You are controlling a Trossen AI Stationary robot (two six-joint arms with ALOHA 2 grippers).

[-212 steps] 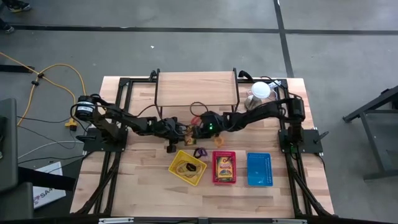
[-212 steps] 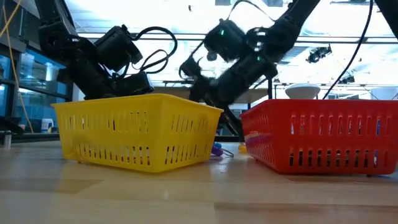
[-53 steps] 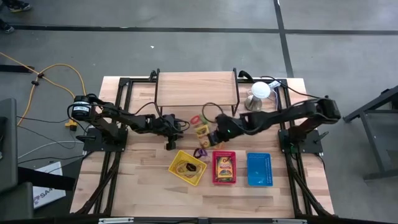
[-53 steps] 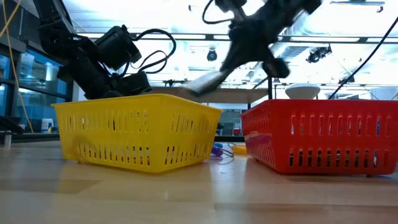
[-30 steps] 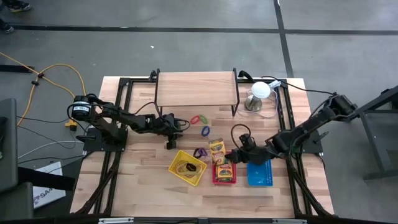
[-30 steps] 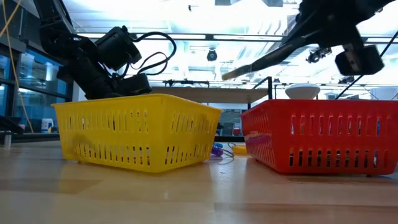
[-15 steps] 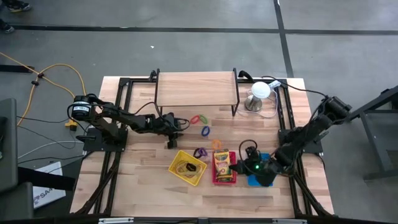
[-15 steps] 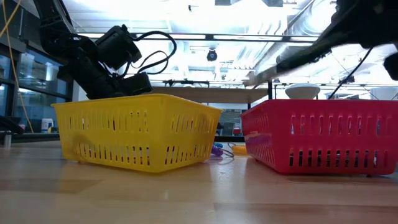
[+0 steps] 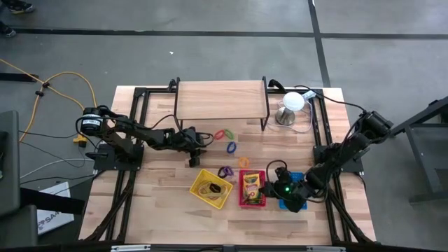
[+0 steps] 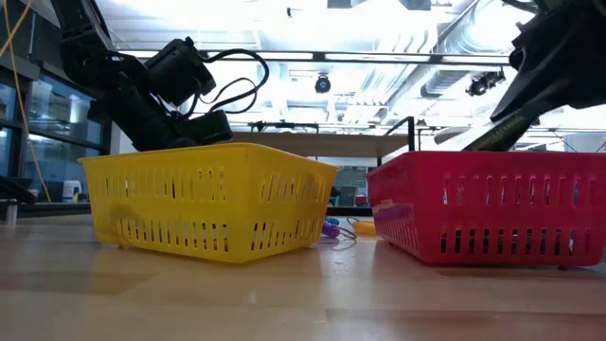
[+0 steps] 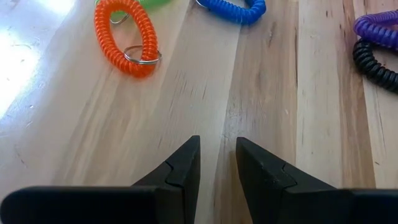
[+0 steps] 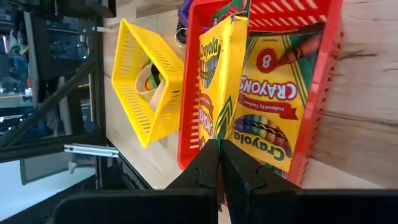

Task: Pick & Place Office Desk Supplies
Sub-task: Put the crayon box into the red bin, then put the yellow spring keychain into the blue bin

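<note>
Yellow card crayon box [image 12: 214, 93] over slatted red plastic basket [image 12: 314, 93]

Robotics laboratory: a wooden desk [image 9: 161, 192] carrying two bolted-down arms stands on a grey concrete floor [image 9: 210, 49] marked with dark tape lines, a yellow cable [image 9: 66, 87] trailing beside it, under exposed ceiling ducts [image 10: 454, 66] and strip lights.

Bare wood lies open ahead of the left gripper [image 11: 217, 163]; an orange coiled ring [image 11: 124, 37] and blue coiled ring [image 11: 233, 9] lie beyond.
</note>
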